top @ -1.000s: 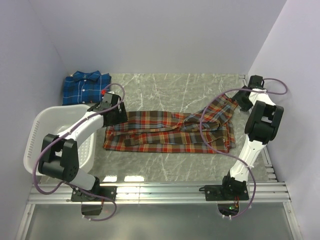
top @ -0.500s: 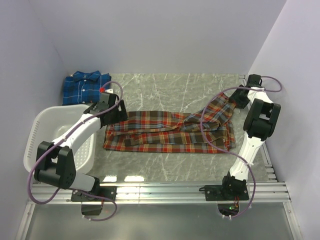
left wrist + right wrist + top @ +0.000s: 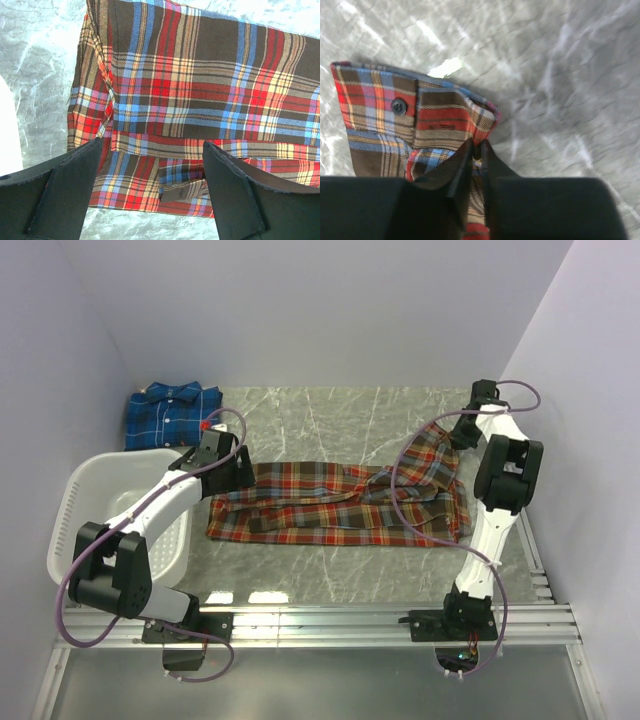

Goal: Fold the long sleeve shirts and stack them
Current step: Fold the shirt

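My right gripper point(image 3: 476, 147) pinches the cuff point(image 3: 415, 115) of the red shirt point(image 3: 320, 505) at the desk's point(image 3: 340, 410) far right, my left gripper point(image 3: 152, 146) hangs spread wide just above its other end, and the blue shirt point(image 3: 172, 412) lies folded far left.

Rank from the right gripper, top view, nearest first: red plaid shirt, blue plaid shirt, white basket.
1. red plaid shirt: spread mid-table, its sleeve end pinched in the right gripper.
2. blue plaid shirt: folded in the far left corner.
3. white basket: at the left edge, nearer the arm bases.
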{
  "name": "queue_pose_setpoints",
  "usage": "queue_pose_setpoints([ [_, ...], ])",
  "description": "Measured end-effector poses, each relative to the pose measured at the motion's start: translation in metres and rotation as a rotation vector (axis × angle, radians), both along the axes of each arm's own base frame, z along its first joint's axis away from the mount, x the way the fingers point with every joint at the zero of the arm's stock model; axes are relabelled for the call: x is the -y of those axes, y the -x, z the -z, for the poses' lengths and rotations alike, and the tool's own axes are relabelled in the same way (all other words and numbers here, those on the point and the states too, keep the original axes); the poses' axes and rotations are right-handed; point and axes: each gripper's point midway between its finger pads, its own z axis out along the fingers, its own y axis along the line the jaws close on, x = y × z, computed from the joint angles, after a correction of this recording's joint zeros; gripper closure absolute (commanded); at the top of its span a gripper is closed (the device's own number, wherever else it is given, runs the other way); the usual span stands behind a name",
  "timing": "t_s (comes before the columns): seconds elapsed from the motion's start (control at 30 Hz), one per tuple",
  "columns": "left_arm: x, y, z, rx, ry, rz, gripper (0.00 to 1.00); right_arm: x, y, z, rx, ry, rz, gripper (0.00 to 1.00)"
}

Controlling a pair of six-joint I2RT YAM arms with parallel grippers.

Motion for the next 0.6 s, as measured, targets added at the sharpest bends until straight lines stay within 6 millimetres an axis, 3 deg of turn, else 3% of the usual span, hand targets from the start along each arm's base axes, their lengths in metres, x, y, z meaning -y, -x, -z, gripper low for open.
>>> queue_pose_setpoints([
  [0.1, 0.000, 0.000, 0.000, 0.000, 0.000, 0.000, 0.13, -0.006, -0.001, 0.000, -0.007, 0.027, -0.016, 1.00],
  [0.3, 0.000, 0.000, 0.000, 0.001, 0.001, 0.001, 0.13, -0.010, 0.001, -0.004, 0.007, 0.043, -0.040, 1.00],
  [0.37, 0.001, 0.000, -0.001, 0.002, 0.004, 0.003, 0.13, -0.012, 0.004, -0.015, 0.024, 0.052, -0.059, 1.00],
  [0.47, 0.001, 0.000, -0.003, 0.008, 0.008, 0.005, 0.13, -0.020, 0.001, -0.057, 0.113, 0.074, -0.107, 1.00],
  [0.6, 0.003, -0.001, -0.010, 0.023, 0.015, 0.017, 0.14, -0.049, -0.009, -0.163, 0.362, 0.122, -0.211, 1.00],
])
